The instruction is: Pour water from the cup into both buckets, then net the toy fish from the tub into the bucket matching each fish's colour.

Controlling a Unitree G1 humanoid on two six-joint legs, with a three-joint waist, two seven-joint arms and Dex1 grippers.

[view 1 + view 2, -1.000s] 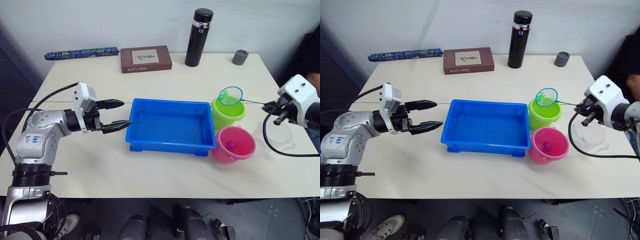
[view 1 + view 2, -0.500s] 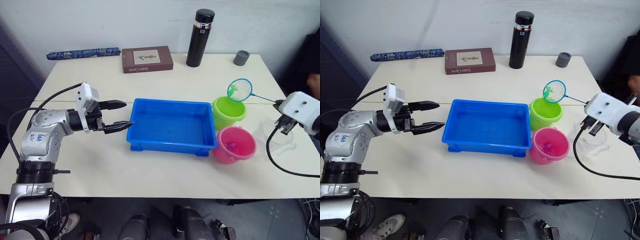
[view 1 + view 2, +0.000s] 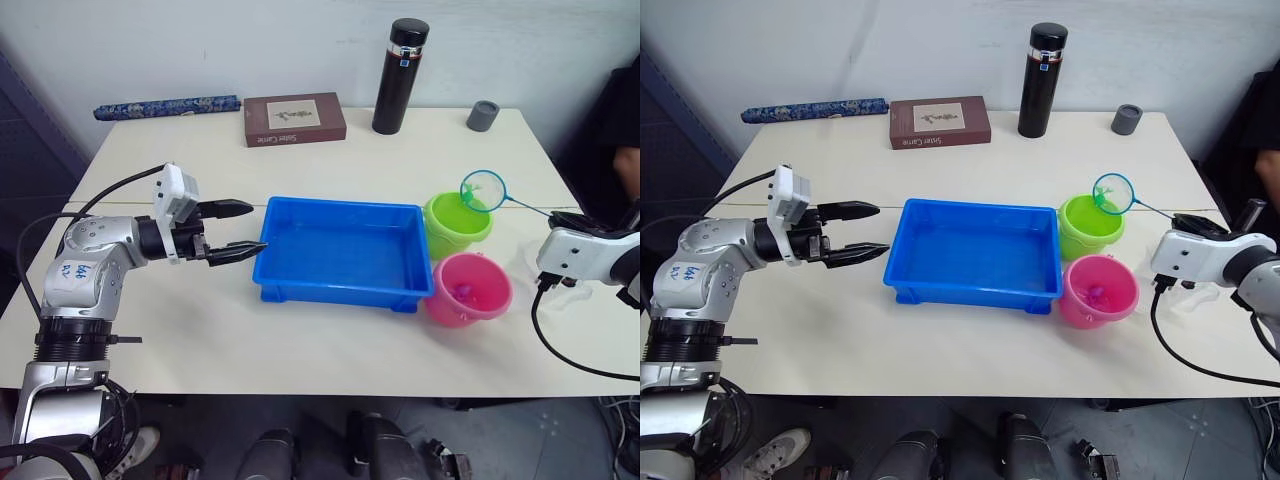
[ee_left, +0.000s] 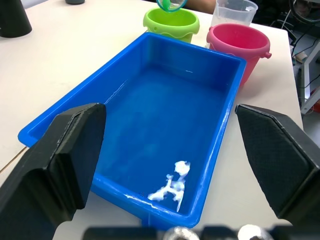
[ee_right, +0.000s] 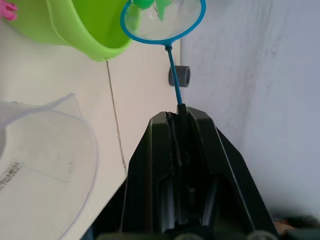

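Right gripper [image 5: 182, 112] pinching net [image 3: 484, 187] handle, hoop over green bucket [image 3: 456, 226] near table's right edge; left gripper [image 3: 240, 229] spread beside tub [image 3: 343, 252].

The tub [image 3: 340, 252] is bright blue. 1 bucket is lime green [image 3: 457, 224], the other pink [image 3: 467, 288]. The net [image 3: 483, 187] has a light-blue hoop and pale mesh, with green bits inside. The measuring cup [image 5: 40, 165] is clear. The flask [image 3: 393, 76] is black with a silver band, the cap [image 3: 482, 114] grey, the book [image 3: 294, 118] maroon with a pale panel, and the rolled cloth [image 3: 165, 106] dark blue and speckled. The table [image 3: 330, 350] is cream.
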